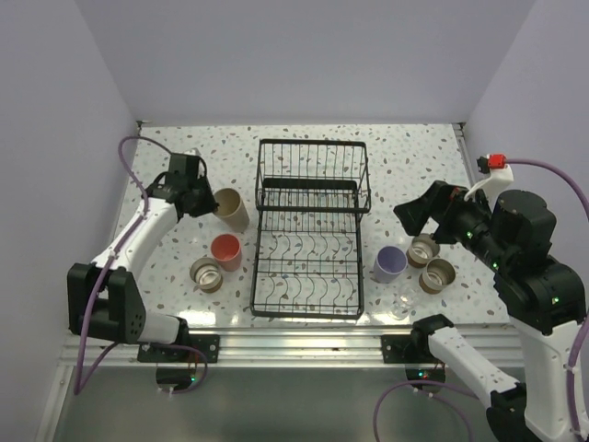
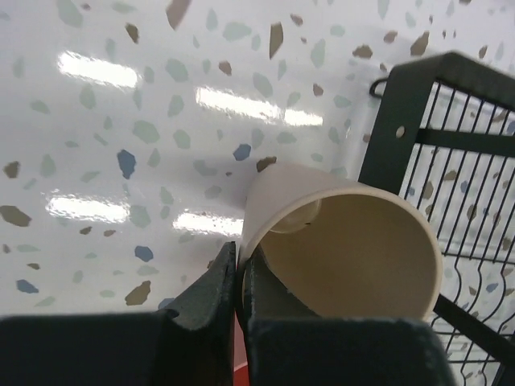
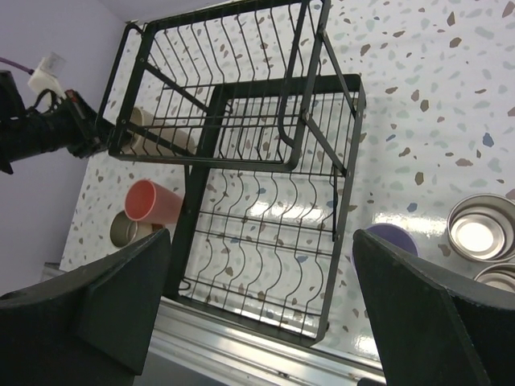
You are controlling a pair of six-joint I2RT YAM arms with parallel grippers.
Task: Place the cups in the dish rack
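My left gripper [image 1: 208,203] is shut on the near rim of the tall beige cup [image 1: 232,210], which stands just left of the black dish rack [image 1: 311,230]. In the left wrist view one finger is inside the beige cup [image 2: 346,241] and one outside, pinching its wall at my left gripper [image 2: 239,281]. The pink cup [image 1: 225,251] and a tan cup [image 1: 206,273] sit nearer, left of the rack. Right of the rack are the lavender cup [image 1: 389,264], two tan cups [image 1: 423,249] [image 1: 437,275] and a tiny clear glass [image 1: 401,304]. My right gripper [image 1: 406,214] hangs open and holds nothing.
The rack [image 3: 265,161] holds nothing; its raised basket is at the far end and its curved tines at the near end. A metal rail [image 1: 294,343] runs along the table's near edge. Walls close the table on the left, back and right.
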